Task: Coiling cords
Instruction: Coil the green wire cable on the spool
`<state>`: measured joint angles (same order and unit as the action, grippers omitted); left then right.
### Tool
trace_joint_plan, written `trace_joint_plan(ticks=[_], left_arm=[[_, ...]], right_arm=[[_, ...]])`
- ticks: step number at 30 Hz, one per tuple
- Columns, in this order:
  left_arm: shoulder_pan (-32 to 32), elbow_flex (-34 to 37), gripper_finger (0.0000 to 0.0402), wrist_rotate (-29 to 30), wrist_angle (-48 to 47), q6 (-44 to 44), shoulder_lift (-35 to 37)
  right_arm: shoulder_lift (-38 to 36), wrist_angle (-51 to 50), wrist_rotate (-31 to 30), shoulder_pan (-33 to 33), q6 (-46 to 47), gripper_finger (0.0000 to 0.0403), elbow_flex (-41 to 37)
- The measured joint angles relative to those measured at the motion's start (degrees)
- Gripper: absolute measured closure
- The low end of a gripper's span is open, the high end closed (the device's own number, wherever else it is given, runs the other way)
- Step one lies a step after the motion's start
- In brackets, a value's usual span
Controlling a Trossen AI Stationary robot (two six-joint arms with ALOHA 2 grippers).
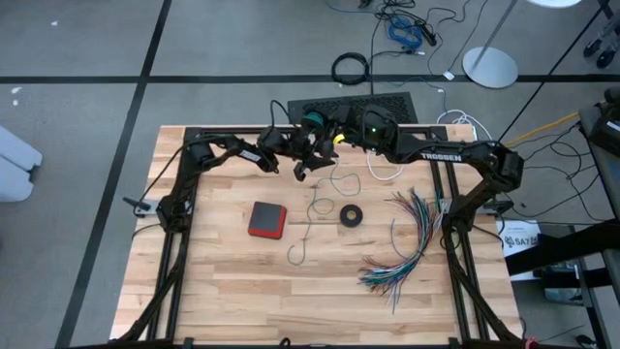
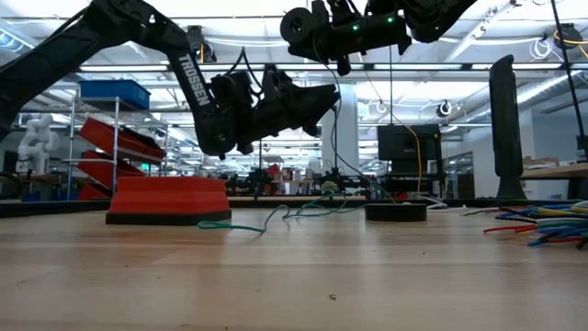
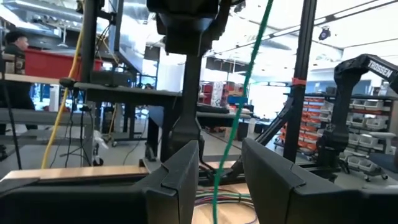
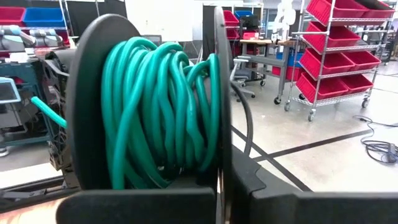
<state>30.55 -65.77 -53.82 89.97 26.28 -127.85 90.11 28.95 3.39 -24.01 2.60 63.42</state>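
A black reel wound with the teal-green cord hangs high over the table's far edge, with my right gripper shut on it. From the reel the cord drops straight down, then trails loose across the table toward the near side. My left gripper stands open just below the reel, and the cord runs through the gap between its fingers. The white cord lies in a loop by the far edge. My right gripper pinches the rim of one thin reel flange between its two fingers. The fingers come in level from the table's right side. The reel is lifted clear of the table, its flanges upright. My left gripper: whether a finger touches the cord, I cannot tell.
A red box lies left of the trailing cord and a small black ring right of it. A fanned bundle of multicoloured wires covers the table's right part. Bare wood spreads along the near edge.
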Motion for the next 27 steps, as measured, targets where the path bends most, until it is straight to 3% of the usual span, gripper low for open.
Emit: trace_joint_plan(ticks=[13, 27], left_arm=[[-1.6, -1.7, 0.0272, -3.1, -0.9, 0.7, 0.1], [-2.3, -1.7, 0.0272, -1.2, -6.0, -1.6, 0.1]], right_arm=[[0.0, 0.0, -0.1, 0.1, -0.7, 0.0403, 0.0], [0.0, 0.5, -0.1, 0.1, -1.3, 0.0403, 0.0]])
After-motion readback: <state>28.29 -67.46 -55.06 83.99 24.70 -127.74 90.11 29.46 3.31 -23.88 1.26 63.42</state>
